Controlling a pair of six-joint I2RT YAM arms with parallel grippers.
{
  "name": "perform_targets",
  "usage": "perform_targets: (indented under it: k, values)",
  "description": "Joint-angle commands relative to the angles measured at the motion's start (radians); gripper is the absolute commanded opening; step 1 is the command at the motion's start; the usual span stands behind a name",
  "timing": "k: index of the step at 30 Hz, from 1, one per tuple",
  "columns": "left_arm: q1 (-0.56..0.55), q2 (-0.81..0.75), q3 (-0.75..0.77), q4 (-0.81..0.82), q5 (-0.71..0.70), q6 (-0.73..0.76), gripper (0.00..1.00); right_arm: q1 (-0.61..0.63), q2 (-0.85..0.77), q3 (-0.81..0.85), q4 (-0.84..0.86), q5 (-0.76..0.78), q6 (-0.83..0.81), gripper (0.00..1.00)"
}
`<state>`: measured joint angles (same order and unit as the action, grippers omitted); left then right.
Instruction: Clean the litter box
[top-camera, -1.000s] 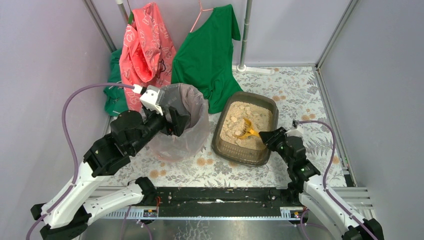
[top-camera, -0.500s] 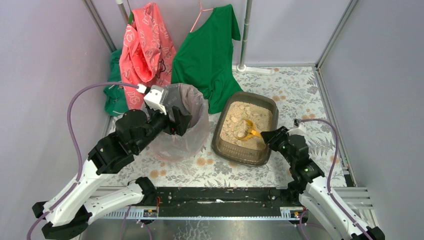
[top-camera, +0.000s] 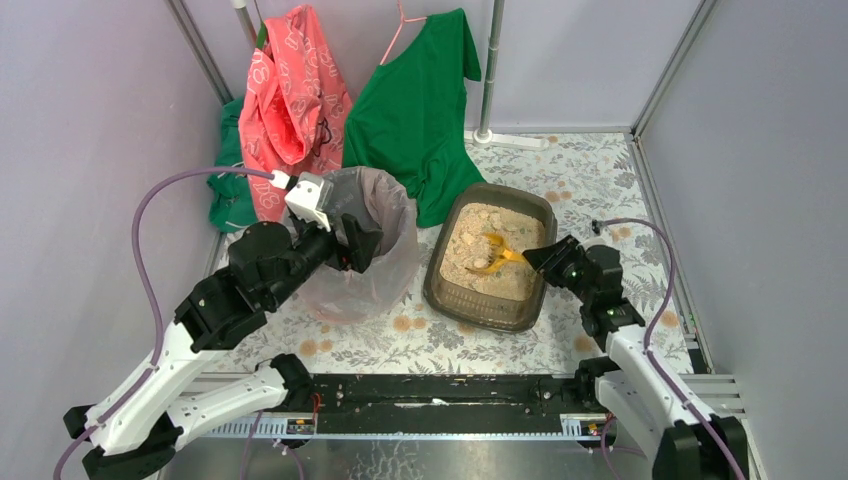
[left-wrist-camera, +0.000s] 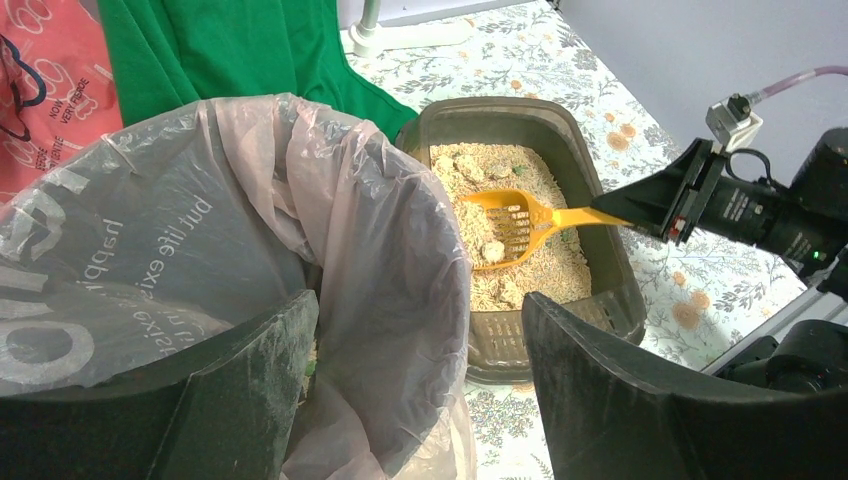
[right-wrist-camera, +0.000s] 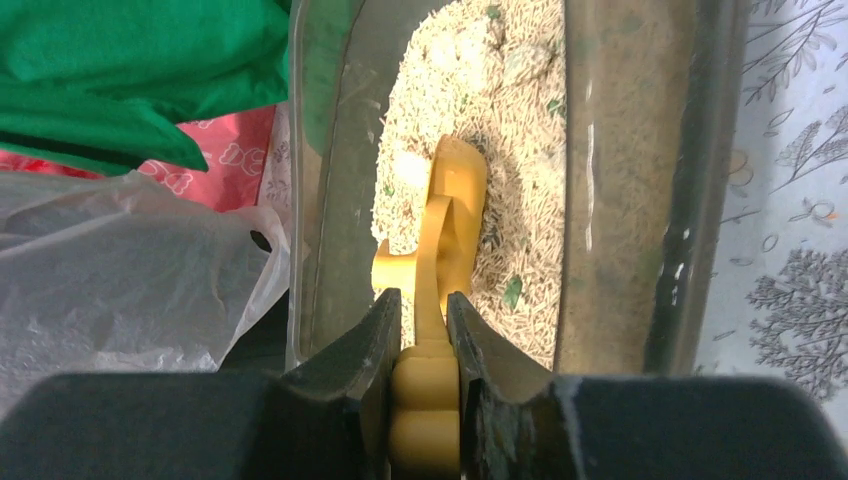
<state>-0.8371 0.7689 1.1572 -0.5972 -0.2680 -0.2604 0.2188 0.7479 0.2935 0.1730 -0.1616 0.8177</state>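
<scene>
The litter box (top-camera: 481, 310) of dark plastic holds beige litter and stands right of centre; it also shows in the left wrist view (left-wrist-camera: 596, 190) and the right wrist view (right-wrist-camera: 610, 200). My right gripper (top-camera: 537, 257) (right-wrist-camera: 423, 298) is shut on the handle of a yellow slotted scoop (top-camera: 492, 258) (right-wrist-camera: 450, 215). The scoop (left-wrist-camera: 510, 225) is partly sunk in the litter, turned on its side, with a pale clump in it. My left gripper (top-camera: 358, 245) (left-wrist-camera: 420, 300) is open, its fingers astride the near rim of the bag-lined bin (top-camera: 385, 270) (left-wrist-camera: 380, 220), one inside and one outside.
A green shirt (top-camera: 415, 110) and a pink garment (top-camera: 290, 100) hang at the back, just behind the bin and the box. A metal stand pole (top-camera: 490, 70) rises behind the box. Grey walls close in on both sides of the floral cloth (top-camera: 600, 190).
My right gripper has drawn up and back toward the box's right side, working the scoop through the litter. The left arm has hardly moved.
</scene>
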Motion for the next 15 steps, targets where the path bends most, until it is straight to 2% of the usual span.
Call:
perform_targets:
  k: [1,4,10,15]
  values:
    - [-0.006,-0.008,-0.014,0.065,-0.002,-0.01,0.82,-0.18,0.104,0.071,0.157,-0.31,-0.013,0.0]
    - [-0.005,-0.006,-0.015,0.068,-0.009,-0.007,0.82,-0.289,0.187,0.087,0.219,-0.463,-0.015,0.0]
    - [-0.006,0.007,-0.017,0.07,-0.015,-0.005,0.82,-0.372,0.33,0.089,0.392,-0.665,0.015,0.0]
    - [-0.005,0.015,-0.018,0.07,-0.011,-0.005,0.82,-0.405,0.497,0.014,0.85,-0.785,0.259,0.0]
